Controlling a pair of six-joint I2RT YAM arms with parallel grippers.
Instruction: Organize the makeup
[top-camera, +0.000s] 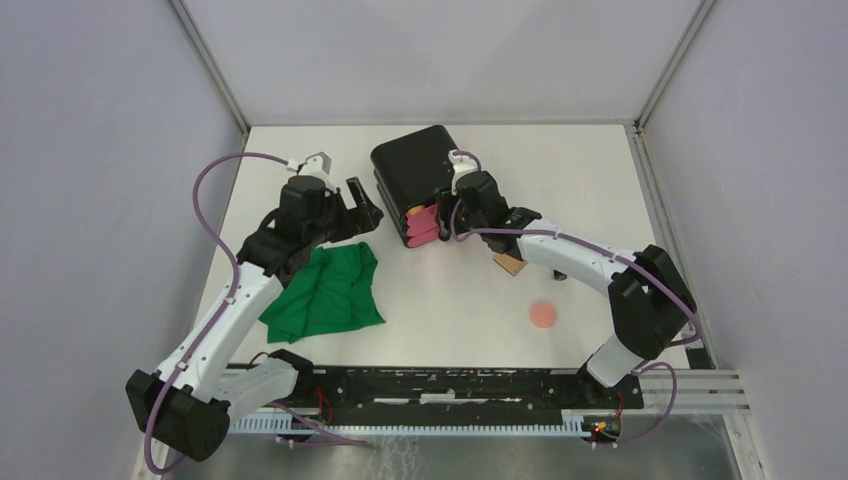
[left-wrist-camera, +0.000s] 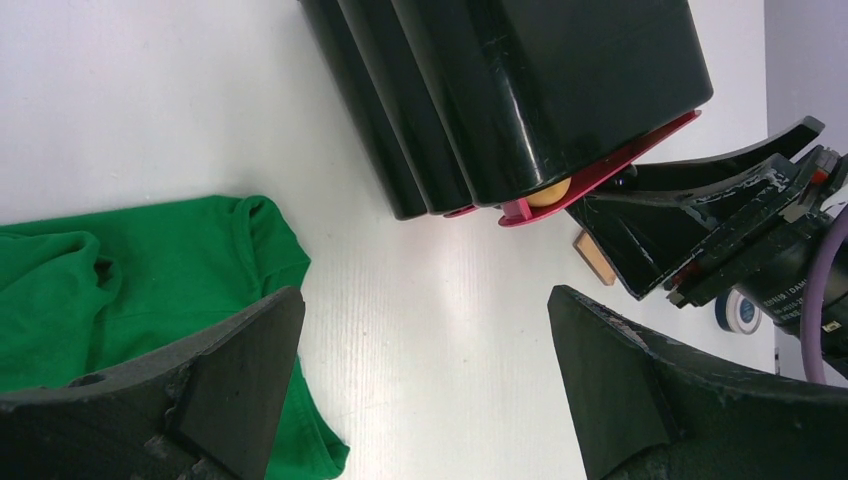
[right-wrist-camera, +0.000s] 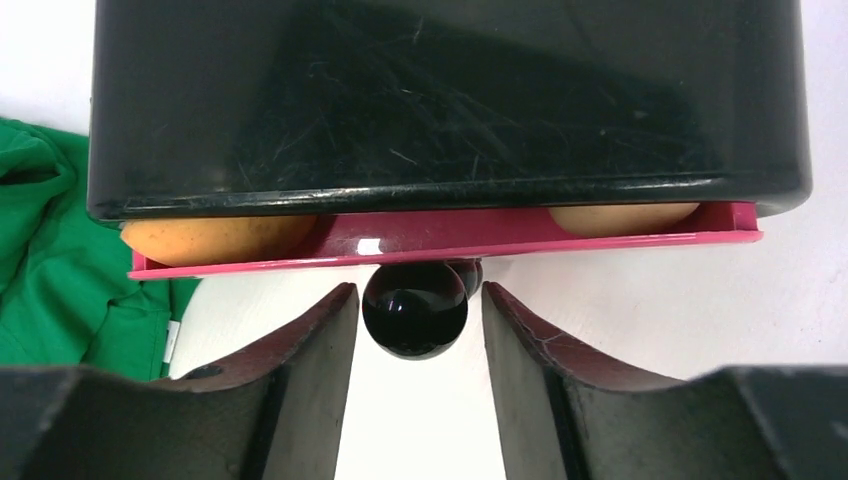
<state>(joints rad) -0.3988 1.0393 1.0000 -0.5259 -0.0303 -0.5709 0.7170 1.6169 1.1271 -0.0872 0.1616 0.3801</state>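
Observation:
The black box (top-camera: 408, 163) has pink drawers (top-camera: 421, 224) facing me. Its top drawer (right-wrist-camera: 440, 240) is slightly out, with two orange sponges (right-wrist-camera: 215, 238) (right-wrist-camera: 620, 217) inside. My right gripper (right-wrist-camera: 415, 297) straddles that drawer's black knob (right-wrist-camera: 414, 310), fingers narrowly apart from it. My left gripper (top-camera: 360, 200) is open and empty over bare table (left-wrist-camera: 425, 360), between the green cloth and the box. The pink round puff (top-camera: 543, 315) lies on the table. The tan square pad (top-camera: 510, 263) lies under my right arm. A white-rimmed compact (left-wrist-camera: 738, 312) shows behind the right gripper. The grey-black tube is out of view.
The green cloth (top-camera: 325, 290) lies crumpled left of centre, and also shows in the left wrist view (left-wrist-camera: 120, 270). Grey walls close in the table on three sides. A black rail (top-camera: 450, 385) runs along the near edge.

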